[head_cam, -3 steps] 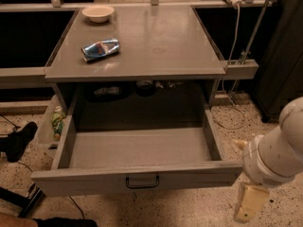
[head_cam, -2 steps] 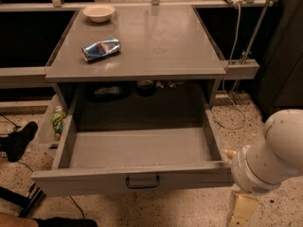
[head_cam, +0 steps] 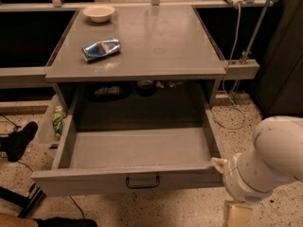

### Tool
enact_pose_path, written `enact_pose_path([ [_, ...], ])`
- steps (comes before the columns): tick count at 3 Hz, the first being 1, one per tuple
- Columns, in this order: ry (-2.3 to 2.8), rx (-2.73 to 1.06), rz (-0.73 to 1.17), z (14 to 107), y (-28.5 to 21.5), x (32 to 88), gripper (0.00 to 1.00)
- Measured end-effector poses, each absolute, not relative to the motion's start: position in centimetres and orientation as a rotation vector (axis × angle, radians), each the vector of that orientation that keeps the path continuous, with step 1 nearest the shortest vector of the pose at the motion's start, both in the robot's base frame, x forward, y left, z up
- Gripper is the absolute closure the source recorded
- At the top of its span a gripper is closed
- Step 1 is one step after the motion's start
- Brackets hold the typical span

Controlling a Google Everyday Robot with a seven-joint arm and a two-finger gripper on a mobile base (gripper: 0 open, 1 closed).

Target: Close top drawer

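- You're looking at the top drawer (head_cam: 137, 148) standing pulled far out from under the grey table (head_cam: 156, 46), its shallow tray facing up at you.
- Its flat front panel is running along the near edge, with the small dark pull handle (head_cam: 142, 181) sitting at the centre.
- The gripper (head_cam: 218, 164) is sitting right at the drawer's right front corner, just beside the end of the front panel. It is wide open, though the bulky white arm (head_cam: 272, 157) is covering most of it.
- Up on the table, a crushed blue can (head_cam: 101, 49) is lying on its side towards the left, and a pale bowl (head_cam: 98, 12) is resting at the far left corner.
- Down on the speckled floor to the left, a green bottle (head_cam: 57, 122) is leaning beside the drawer's side wall, with a dark shoe (head_cam: 19, 138) lying further out.
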State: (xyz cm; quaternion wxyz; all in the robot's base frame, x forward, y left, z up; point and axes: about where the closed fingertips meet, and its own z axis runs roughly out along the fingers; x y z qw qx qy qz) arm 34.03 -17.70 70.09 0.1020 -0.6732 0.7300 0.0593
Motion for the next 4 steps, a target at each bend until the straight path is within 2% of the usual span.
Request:
enact_pose_path([
  [2, 2.058, -2.051, 0.284, 67.9, -15.4, 31.4, 0.0],
  [4, 2.064, -2.047, 0.339, 62.9, -15.5, 33.6, 0.0],
])
